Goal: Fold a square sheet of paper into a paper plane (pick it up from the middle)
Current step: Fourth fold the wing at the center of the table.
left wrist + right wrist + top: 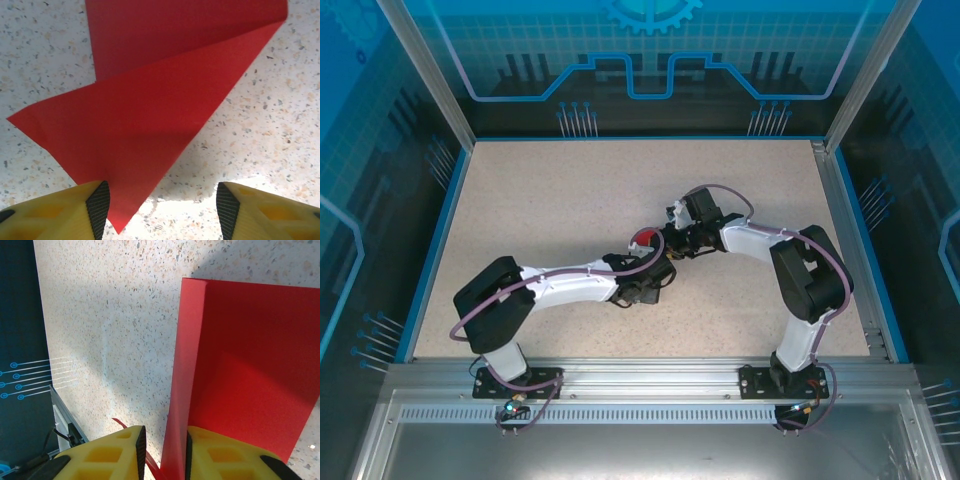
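Observation:
The square sheet of paper (643,238) is bright red and partly folded, lying mid-table between both arms. In the left wrist view the paper (150,100) shows a triangular flap folded over a flat layer, with its sharp tip pointing toward me. My left gripper (162,200) is open and wide just above the table, the flap's tip beside its left pad (99,205). In the right wrist view a raised fold of the paper (240,365) stands between the jaws of my right gripper (164,445), against the right finger (220,455). A gap remains on the left side.
The speckled table (540,200) has a blue border and a glass-walled frame around it. A metal rail and dark wall (30,390) run along the left of the right wrist view. Both arms (570,285) crowd the table's centre; bare surface lies toward the back and left.

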Tool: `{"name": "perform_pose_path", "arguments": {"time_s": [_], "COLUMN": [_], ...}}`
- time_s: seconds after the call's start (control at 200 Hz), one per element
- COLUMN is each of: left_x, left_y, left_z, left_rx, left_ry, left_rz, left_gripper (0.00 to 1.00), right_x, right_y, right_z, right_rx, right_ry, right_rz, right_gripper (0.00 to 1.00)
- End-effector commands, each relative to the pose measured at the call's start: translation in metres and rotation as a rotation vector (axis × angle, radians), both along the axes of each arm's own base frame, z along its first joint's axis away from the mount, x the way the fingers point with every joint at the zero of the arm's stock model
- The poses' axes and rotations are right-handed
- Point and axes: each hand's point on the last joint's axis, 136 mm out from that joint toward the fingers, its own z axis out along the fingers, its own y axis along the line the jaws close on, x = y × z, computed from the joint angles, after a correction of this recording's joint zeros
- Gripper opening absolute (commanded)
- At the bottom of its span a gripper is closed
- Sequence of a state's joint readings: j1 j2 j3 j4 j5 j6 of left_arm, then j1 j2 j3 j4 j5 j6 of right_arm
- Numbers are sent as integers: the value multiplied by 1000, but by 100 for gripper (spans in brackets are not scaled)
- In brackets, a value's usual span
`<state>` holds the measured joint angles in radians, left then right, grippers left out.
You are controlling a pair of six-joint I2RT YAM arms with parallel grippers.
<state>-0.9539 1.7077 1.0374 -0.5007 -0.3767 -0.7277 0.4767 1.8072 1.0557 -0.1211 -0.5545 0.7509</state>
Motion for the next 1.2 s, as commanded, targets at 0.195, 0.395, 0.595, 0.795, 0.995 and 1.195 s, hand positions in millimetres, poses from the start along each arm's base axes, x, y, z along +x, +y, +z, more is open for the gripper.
{"name": "perform_pose_path", "arguments": {"time_s": [0.195,0.395,0.595,0.795,0.995,1.195], "left_x": [4,5,7,8,11,12], "left_y": [6,8,11,12,11,13], "left_z": [-8,-8,-11,-11,-9,-10], "left_rx": [65,77,103,117,116,127], "left_ry": [-26,-36,-42,-48,-62,-73], "left_rz": [9,10,3,-5,-11,-11], "left_gripper": [57,54,49,48,48,40], "right_x": [3,4,3,4,3,1], "right_y": [-2,-2,-3,-3,-4,-6], "right_z": [6,7,5,7,6,3], "right_rx": [11,10,6,8,2,-5], "right_ry": [12,14,23,19,22,27], "right_rz": [-5,-12,-17,-21,-25,-29], "right_gripper": [26,26,25,25,22,21]}}
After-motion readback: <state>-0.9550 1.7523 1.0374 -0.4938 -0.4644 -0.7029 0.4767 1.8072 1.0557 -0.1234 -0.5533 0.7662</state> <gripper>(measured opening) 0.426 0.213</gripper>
